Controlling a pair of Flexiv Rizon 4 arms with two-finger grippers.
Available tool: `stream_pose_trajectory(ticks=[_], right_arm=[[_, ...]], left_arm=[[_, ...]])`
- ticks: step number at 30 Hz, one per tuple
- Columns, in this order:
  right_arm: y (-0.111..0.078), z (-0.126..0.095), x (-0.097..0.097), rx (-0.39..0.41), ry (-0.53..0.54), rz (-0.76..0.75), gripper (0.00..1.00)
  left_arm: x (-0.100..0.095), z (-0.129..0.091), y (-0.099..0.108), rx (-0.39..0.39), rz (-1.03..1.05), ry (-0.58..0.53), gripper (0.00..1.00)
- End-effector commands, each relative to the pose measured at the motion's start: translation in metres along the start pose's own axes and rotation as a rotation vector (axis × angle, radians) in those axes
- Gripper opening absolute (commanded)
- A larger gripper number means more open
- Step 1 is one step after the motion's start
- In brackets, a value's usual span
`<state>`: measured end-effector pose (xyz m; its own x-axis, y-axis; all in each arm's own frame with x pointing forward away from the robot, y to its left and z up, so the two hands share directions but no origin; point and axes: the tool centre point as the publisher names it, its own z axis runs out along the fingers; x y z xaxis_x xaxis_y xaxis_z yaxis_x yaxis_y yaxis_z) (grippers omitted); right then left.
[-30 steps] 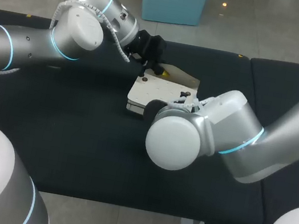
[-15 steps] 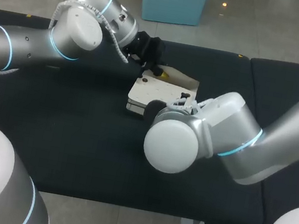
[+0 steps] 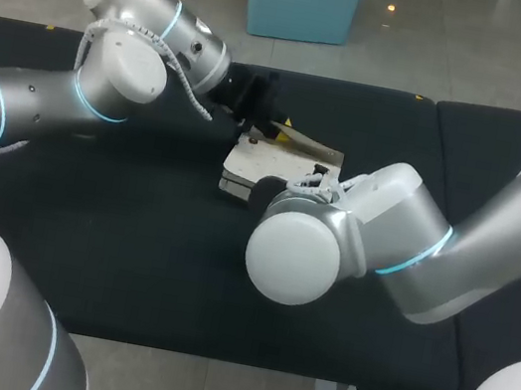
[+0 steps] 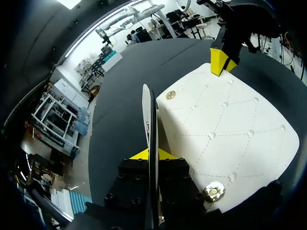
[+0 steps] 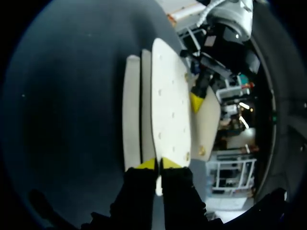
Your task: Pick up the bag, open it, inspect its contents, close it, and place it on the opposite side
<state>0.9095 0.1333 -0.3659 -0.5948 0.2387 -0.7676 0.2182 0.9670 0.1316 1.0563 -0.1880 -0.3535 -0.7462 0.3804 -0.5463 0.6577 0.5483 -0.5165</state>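
My left arm [image 3: 46,97] comes in over the black tabletop [image 3: 133,233] and ends at the far edge of the white bag [image 3: 257,159], which lies flat near the middle of the tabletop. The left gripper [image 4: 149,154] is closed on the bag's flap [image 4: 148,110] — in the left wrist view the flap shows edge-on, a thin white sheet pinched between the two yellow tips and raised off the body. Just beside it lies the bag's quilted upper panel [image 4: 225,129], with a gold-coloured stud [image 4: 171,95] near the flap and another at its near corner. What is inside the bag cannot be seen; only stacked white layers show along its side. The right gripper [image 5: 156,164] is clamped on the nearer edge of the quilted panel, both yellow tips touching it, with the bag's lower layers beside them. The right arm [image 3: 404,241] reaches in from the right — its elbow is low over the tabletop.
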Motion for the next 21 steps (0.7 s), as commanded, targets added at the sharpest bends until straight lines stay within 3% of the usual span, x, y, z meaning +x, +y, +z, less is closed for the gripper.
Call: stream_pose_trajectory(ticks=[1,13,16,17,21], right_arm=[[0.002,0.003,0.002,0.005,-0.004,0.004,0.00],[0.002,0.003,0.002,0.005,-0.004,0.004,0.00],[0.002,0.003,0.002,0.005,-0.004,0.004,0.00],[0.002,0.003,0.002,0.005,-0.004,0.004,0.00],[0.002,0.003,0.002,0.005,-0.004,0.004,0.00]], left_arm=[[0.022,-0.001,-0.013,-0.048,0.057,-0.100,0.00],[0.026,-0.009,-0.019,-0.048,0.074,-0.139,0.00],[0.025,-0.009,-0.015,-0.037,0.026,-0.133,0.96],[0.024,-0.010,-0.014,-0.028,0.008,-0.130,1.00],[0.017,-0.021,-0.014,0.007,-0.029,-0.127,1.00]])
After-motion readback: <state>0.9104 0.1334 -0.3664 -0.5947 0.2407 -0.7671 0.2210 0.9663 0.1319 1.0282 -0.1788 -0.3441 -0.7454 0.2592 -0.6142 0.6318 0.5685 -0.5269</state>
